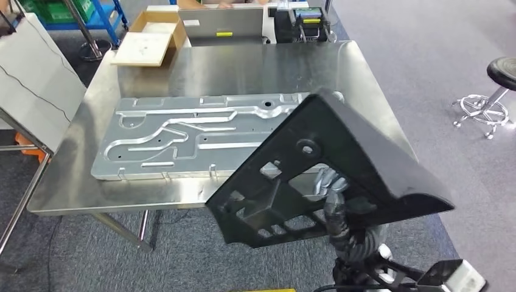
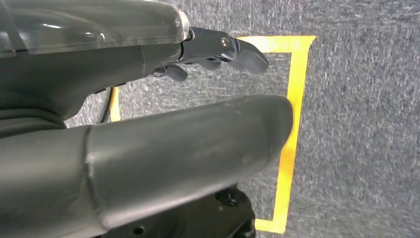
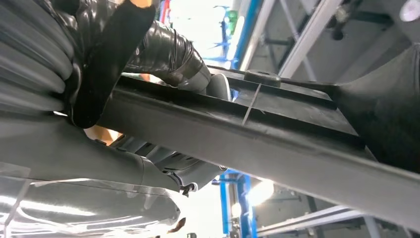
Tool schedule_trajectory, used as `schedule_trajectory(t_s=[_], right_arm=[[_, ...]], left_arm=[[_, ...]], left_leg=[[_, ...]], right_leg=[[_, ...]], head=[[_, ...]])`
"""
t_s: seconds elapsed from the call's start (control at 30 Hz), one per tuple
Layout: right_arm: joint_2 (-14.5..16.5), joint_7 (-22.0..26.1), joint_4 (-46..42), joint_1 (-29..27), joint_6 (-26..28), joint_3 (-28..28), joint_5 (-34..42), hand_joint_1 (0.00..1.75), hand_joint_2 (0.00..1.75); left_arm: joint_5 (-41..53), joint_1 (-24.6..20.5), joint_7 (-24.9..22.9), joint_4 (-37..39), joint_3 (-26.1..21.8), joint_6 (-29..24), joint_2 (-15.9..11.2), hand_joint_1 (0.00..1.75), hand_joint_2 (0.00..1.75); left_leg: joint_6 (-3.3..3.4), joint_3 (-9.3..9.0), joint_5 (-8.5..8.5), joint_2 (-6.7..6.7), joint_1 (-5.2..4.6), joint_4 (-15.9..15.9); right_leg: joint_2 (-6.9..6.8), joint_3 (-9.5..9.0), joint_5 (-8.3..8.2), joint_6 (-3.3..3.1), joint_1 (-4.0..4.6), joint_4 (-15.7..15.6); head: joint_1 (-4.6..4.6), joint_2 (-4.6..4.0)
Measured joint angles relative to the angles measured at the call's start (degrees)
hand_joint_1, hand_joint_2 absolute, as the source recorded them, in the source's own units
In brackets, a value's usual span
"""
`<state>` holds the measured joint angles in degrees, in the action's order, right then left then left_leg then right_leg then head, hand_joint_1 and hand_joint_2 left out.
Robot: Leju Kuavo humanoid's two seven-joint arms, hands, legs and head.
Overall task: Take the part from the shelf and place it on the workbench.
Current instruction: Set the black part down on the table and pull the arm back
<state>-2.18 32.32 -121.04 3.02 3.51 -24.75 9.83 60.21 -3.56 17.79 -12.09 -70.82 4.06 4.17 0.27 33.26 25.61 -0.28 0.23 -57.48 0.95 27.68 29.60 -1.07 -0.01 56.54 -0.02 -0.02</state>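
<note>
The part (image 1: 341, 152) is a large black plastic piece, roughly triangular, with cut-outs and a folded edge. It hangs tilted in the air over the front right corner of the steel workbench (image 1: 243, 67). My right hand (image 1: 327, 182) holds it from underneath and shows through the cut-outs. In the right wrist view the thumb and fingers of my right hand (image 3: 163, 49) clamp a ribbed bar of the part (image 3: 277, 144). My left hand (image 2: 148, 124) hangs over the carpet, fingers apart and holding nothing.
A flat aluminium plate with grooves (image 1: 182, 140) lies across the middle of the workbench. A cardboard box (image 1: 149, 39), a grey case (image 1: 222, 24) and a black device (image 1: 301, 24) stand at the far edge. A stool (image 1: 496, 91) is at the right. Yellow floor tape (image 2: 292, 129) runs under my left hand.
</note>
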Motion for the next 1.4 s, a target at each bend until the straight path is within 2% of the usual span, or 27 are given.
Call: schedule_trajectory(t_s=[0.07, 0.13, 0.17, 0.23, 0.27, 0.3, 0.33, 0.4, 0.43, 0.47, 0.53, 0.63, 0.67, 0.73, 0.77, 0.8, 0.83, 0.87, 0.93, 0.97, 1.03, 1.13, 1.2, 1.27, 1.3, 1.33, 1.4], right_arm=[[-0.9, -1.3, 0.1, 2.7, 0.8, 1.3, -3.0, 1.59, 1.75], [-2.4, -3.5, 0.7, 7.9, 1.7, 2.6, -7.0, 1.59, 1.75], [-3.2, -5.0, 1.3, 11.2, 1.7, 3.3, -8.2, 1.59, 1.75], [-4.5, -7.3, 2.9, 16.7, 1.3, 5.0, -9.0, 1.59, 1.75], [-5.0, -8.0, 3.8, 18.7, 1.0, 5.7, -9.0, 1.59, 1.75], [-5.3, -8.4, 4.5, 20.3, 0.9, 6.3, -9.3, 1.59, 1.75], [-5.8, -8.8, 5.1, 21.6, 1.0, 6.7, -10.0, 1.59, 1.75], [-6.7, -9.9, 6.4, 24.5, 2.0, 7.1, -12.8, 1.59, 1.75], [-7.3, -10.6, 7.6, 26.5, 2.7, 7.3, -14.8, 1.59, 1.75], [-7.9, -11.4, 9.1, 28.8, 3.3, 7.5, -17.1, 1.59, 1.75], [-9.3, -12.9, 13.1, 33.7, 4.4, 7.9, -22.6, 1.59, 1.75], [-11.3, -13.9, 20.0, 39.8, 5.6, 8.2, -31.0, 1.59, 1.75], [-11.8, -14.0, 22.5, 41.5, 6.0, 8.2, -33.2, 1.59, 1.75], [-12.4, -14.2, 27.4, 44.3, 6.5, 8.2, -36.7, 1.59, 1.75], [-12.6, -14.4, 29.6, 45.5, 6.5, 8.0, -38.2, 1.59, 1.75], [-12.6, -14.9, 31.9, 46.6, 6.3, 7.7, -39.8, 1.59, 1.75], [-12.6, -15.8, 34.2, 48.0, 5.8, 7.1, -41.7, 1.59, 1.75], [-12.6, -17.0, 36.7, 49.5, 4.8, 6.3, -43.7, 1.59, 1.75], [-12.5, -19.6, 42.3, 52.9, 1.3, 4.0, -47.4, 1.59, 1.75], [-12.2, -20.9, 45.7, 54.9, -1.4, 2.6, -49.0, 1.59, 1.75], [-11.0, -23.1, 53.9, 59.4, -9.1, -1.8, -52.4, 1.59, 1.75], [-7.5, -25.2, 67.7, 64.7, -18.8, -10.5, -57.4, 1.59, 1.75], [-4.7, -25.9, 75.7, 66.3, -20.9, -15.7, -59.4, 1.59, 1.75], [-2.2, -26.2, 82.2, 66.9, -21.1, -19.8, -60.2, 1.59, 1.75], [-1.2, -26.3, 84.8, 66.9, -21.0, -21.4, -60.3, 1.59, 1.75], [-0.3, -26.3, 87.1, 66.8, -20.9, -22.9, -60.3, 1.59, 1.75], [1.3, -26.4, 90.7, 66.7, -20.7, -25.1, -60.2, 1.59, 1.75]], left_arm=[[0.5, -0.1, 0.3, 0.0, 0.0, 0.2, 0.0, 0.0, 0.0], [1.3, -0.4, 0.8, 0.0, 0.2, 0.5, 0.0, 0.0, 0.0], [1.6, -0.6, 0.9, 0.0, 0.2, 0.6, 0.0, 0.0, 0.0], [2.0, -0.9, 1.0, 0.0, 0.3, 0.7, -0.2, 0.0, 0.0], [2.1, -1.0, 1.1, 0.0, 0.3, 0.8, -0.2, 0.0, 0.0], [2.2, -1.0, 1.1, 0.0, 0.3, 0.8, -0.3, 0.0, 0.0], [2.2, -1.0, 1.1, 0.0, 0.3, 0.9, -0.3, 0.0, 0.0], [2.6, -0.9, 1.1, 0.0, 0.5, 1.2, -0.3, 0.0, 0.0], [2.9, -1.0, 1.2, 0.0, 0.6, 1.4, -0.3, 0.0, 0.0], [3.2, -1.1, 1.2, 0.0, 0.8, 1.6, -0.3, 0.0, 0.0], [3.8, -1.4, 1.2, 0.0, 1.3, 2.0, -0.3, 0.0, 0.0], [4.7, -1.8, 1.0, 0.0, 1.9, 2.4, -0.5, 0.0, 0.0], [4.9, -2.0, 0.9, 0.0, 2.1, 2.5, -0.5, 0.0, 0.0], [5.4, -2.1, 0.7, 0.0, 2.5, 2.6, -0.6, 0.0, 0.0], [5.5, -2.1, 0.7, 0.0, 2.7, 2.6, -0.6, 0.0, 0.0], [5.7, -2.1, 0.6, 0.0, 2.9, 2.6, -0.6, 0.0, 0.0], [5.8, -2.2, 0.5, 0.0, 3.0, 2.6, -0.7, 0.0, 0.0], [5.8, -2.2, 0.4, 0.0, 3.1, 2.7, -0.7, 0.0, 0.0], [5.8, -2.4, 0.4, 0.0, 3.2, 2.9, -0.8, 0.0, 0.0], [5.7, -2.5, 0.4, 0.0, 3.2, 3.2, -0.9, 0.0, 0.0], [5.3, -2.7, 0.9, 0.0, 3.2, 4.0, -1.0, 0.0, 0.0], [4.6, -2.7, 2.2, 0.0, 3.2, 5.5, -1.1, 0.0, 0.0], [4.4, -2.7, 3.1, 0.0, 3.2, 6.3, -1.1, 0.0, 0.0], [4.2, -2.7, 3.6, 0.0, 3.2, 6.7, -1.1, 0.0, 0.0], [4.2, -2.7, 3.8, 0.0, 3.2, 6.9, -1.1, 0.0, 0.0], [4.2, -2.6, 3.9, 0.0, 3.2, 7.0, -1.1, 0.0, 0.0], [4.3, -2.5, 4.0, 0.0, 3.2, 7.2, -1.1, 0.0, 0.0]], left_leg=[[0.78, -0.26, -0.41, 0.03, 0.05, 0.2], [1.43, -0.43, -0.47, 0.18, 0.32, 0.5], [1.72, -0.53, -0.41, 0.29, 0.42, 0.6], [2.13, -0.62, -0.12, 0.38, 0.38, 0.5], [2.21, -0.76, 0.05, 0.33, 0.38, 0.5], [2.24, -1.01, 0.28, 0.24, 0.38, 0.5], [2.21, -1.41, 0.57, 0.11, 0.38, 0.5], [2.02, -2.27, 1.25, -0.11, 0.37, 0.5], [1.84, -2.52, 1.54, -0.17, 0.28, 0.4], [1.63, -2.51, 1.72, -0.18, 0.2, 0.4], [1.16, -2.13, 1.85, -0.15, 0.06, 0.3], [0.33, -1.44, 2.88, -0.05, -0.09, -0.9], [0.1, -0.36, 4.02, -0.04, -0.06, -3.2], [-0.24, 3.64, 6.86, -0.03, 0.2, -10.7], [-0.41, 5.86, 7.73, -0.03, 0.3, -14.3], [-0.54, 7.38, 7.54, -0.02, 0.37, -16.3], [-0.62, 7.92, 6.19, -0.01, 0.43, -16.1], [-0.61, 7.32, 3.79, 0.01, 0.48, -13.6], [-0.34, 4.79, -0.77, 0.12, 0.46, -6.2], [-0.12, 3.72, -1.72, 0.13, 0.35, -3.4], [0.34, 3.12, -1.51, 0.08, 0.04, -1.6], [1.12, 2.64, -1.74, 0.03, 0.4, -0.7], [1.59, 2.2, -1.81, -0.04, 0.72, -0.2], [1.88, 1.97, -1.59, -0.2, 0.74, -0.2], [1.9, 1.83, -1.44, -0.34, 0.75, -0.2], [1.87, 1.65, -1.23, -0.49, 0.75, -0.3], [1.56, 1.13, -0.7, -0.72, 0.75, -0.5]], right_leg=[[0.11, -0.08, 0.42, 0.66, 0.05, -0.1], [-0.13, 0.78, 1.75, 1.28, -0.03, 1.9], [-0.29, 2.28, 3.16, 1.59, -0.16, 4.8], [-0.54, 7.01, 6.17, 2.09, -0.4, 13.1], [-0.58, 9.28, 6.72, 2.27, -0.53, 16.4], [-0.6, 10.67, 6.07, 2.36, -0.62, 17.8], [-0.62, 10.97, 4.14, 2.35, -0.7, 16.9], [-0.63, 9.09, -1.63, 1.97, -0.71, 9.9], [-0.63, 8.06, -3.83, 1.7, -0.55, 6.4], [-0.63, 7.39, -4.9, 1.4, -0.37, 3.9], [-0.62, 7.14, -4.6, 0.95, -0.06, 2.3], [-0.78, 6.35, -4.28, 0.3, -0.55, 1.0], [-0.9, 5.95, -4.29, 0.03, -0.7, 0.6], [-1.06, 5.54, -4.06, -0.43, -0.59, 0.5], [-1.05, 5.43, -3.9, -0.53, -0.52, 0.6], [-1.01, 5.28, -3.68, -0.57, -0.48, 0.7], [-0.93, 5.09, -3.42, -0.56, -0.47, 0.8], [-0.84, 4.82, -3.11, -0.48, -0.49, 1.0], [-0.7, 4.39, -2.4, -0.17, -0.43, 1.4], [-0.58, 4.45, -2.15, 0.08, -0.32, 1.7], [-0.37, 4.93, -2.05, 0.66, -0.21, 2.0], [-0.44, 5.4, -1.44, 1.37, -0.26, 2.7], [-0.64, 7.67, 0.94, 1.8, -0.44, 7.4], [-0.68, 11.99, 3.61, 2.24, -0.72, 15.2], [-0.69, 13.76, 3.91, 2.4, -0.89, 17.8], [-0.7, 14.63, 3.04, 2.48, -1.05, 18.3], [-0.75, 13.12, -1.5, 2.34, -1.22, 12.9]], head=[[-0.02, 0.0], [-0.02, 0.0], [-0.02, 0.0], [-0.01, 0.0], [-0.01, 0.0], [-0.01, 0.0], [-0.01, 0.0], [-0.01, 0.0], [-0.01, 0.0], [-0.01, 0.0], [-0.02, 0.0], [-0.04, 0.0], [-0.04, 0.0], [-0.04, 0.0], [-0.03, 0.0], [-0.03, 0.0], [-0.04, 0.0], [-0.04, 0.0], [-0.04, 0.0], [-0.03, 0.0], [-0.03, 0.0], [-0.03, 0.0], [-0.02, 0.0], [-0.02, 0.0], [-0.02, 0.0], [-0.02, 0.0], [-0.03, 0.0]])
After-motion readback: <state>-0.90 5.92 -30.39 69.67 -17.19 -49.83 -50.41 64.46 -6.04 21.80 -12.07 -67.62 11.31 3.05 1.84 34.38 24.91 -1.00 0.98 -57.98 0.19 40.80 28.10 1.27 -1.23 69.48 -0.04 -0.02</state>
